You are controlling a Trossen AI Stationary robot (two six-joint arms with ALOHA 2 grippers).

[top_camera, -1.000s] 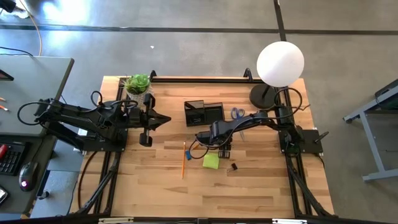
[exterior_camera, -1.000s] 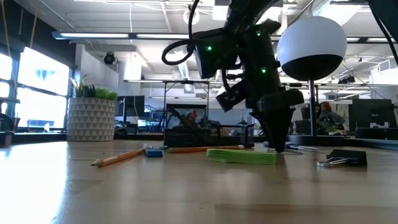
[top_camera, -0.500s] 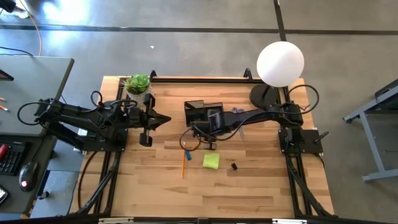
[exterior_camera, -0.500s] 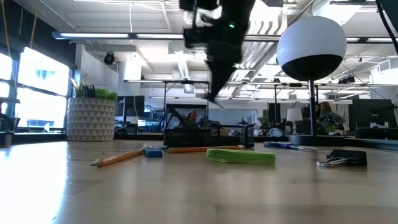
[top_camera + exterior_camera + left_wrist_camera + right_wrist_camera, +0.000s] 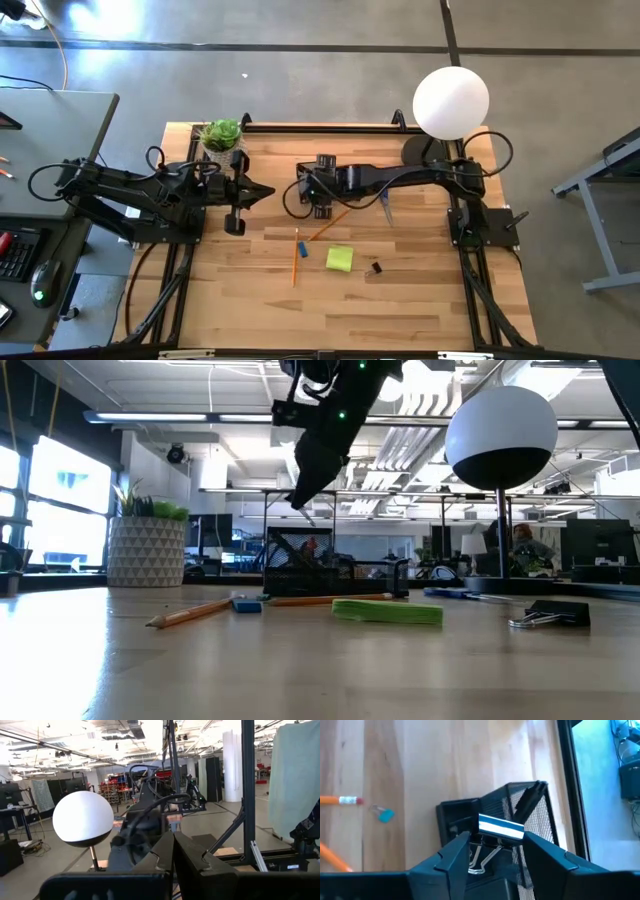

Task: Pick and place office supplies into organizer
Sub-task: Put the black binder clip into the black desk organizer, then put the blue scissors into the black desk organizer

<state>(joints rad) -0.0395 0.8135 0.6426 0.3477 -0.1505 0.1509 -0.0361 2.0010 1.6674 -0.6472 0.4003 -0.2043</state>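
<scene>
Two fingers of the right gripper [image 5: 492, 851] stand apart above the organizer [image 5: 327, 181], a binder clip [image 5: 495, 832] loose between them. Left gripper [image 5: 262, 192], pressed together, waits well left of the organizer

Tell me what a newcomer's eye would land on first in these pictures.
The big white globe lamp at the table's far right corner stands out first. Next, the right gripper hangs over the black organizer at the table's middle, a binder clip between its fingers. Nearer the front lies a yellow-green sticky note pad.
</scene>
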